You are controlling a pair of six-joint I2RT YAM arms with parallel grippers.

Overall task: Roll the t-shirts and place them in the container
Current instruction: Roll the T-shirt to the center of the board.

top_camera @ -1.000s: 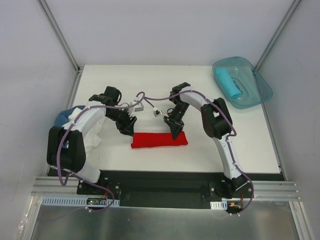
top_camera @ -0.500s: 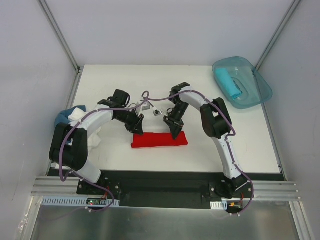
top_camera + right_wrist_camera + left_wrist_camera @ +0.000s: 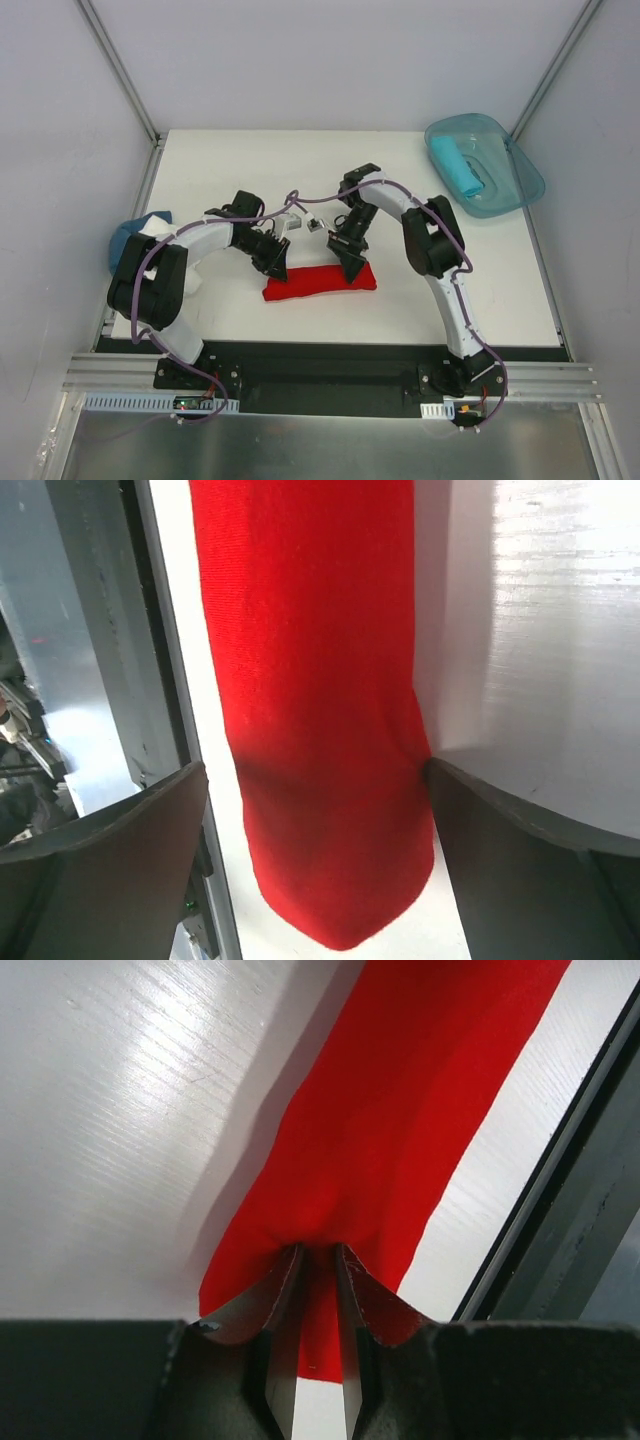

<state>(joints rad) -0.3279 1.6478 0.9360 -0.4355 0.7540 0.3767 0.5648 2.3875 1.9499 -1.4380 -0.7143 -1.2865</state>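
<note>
A bright red t-shirt (image 3: 318,280) lies as a long roll near the table's front middle. My left gripper (image 3: 275,268) is at its left end. In the left wrist view the two fingers (image 3: 285,1290) pinch a fold of the red cloth (image 3: 400,1130), so it is shut on the shirt. My right gripper (image 3: 352,265) stands open over the roll's right end. In the right wrist view the red roll (image 3: 310,660) lies between its wide-apart fingers (image 3: 110,830). A turquoise rolled shirt (image 3: 457,165) rests in the tub. Blue and white shirts (image 3: 130,238) are heaped at the left edge.
The translucent teal tub (image 3: 515,180) sits at the back right corner, partly over the table's edge. Purple cables and small white connectors (image 3: 300,215) hang between the two wrists. The black base rail (image 3: 320,370) runs along the near edge.
My right gripper has opened and let go of the red roll's right end. My left arm has swung right and shut on the roll's left end.
</note>
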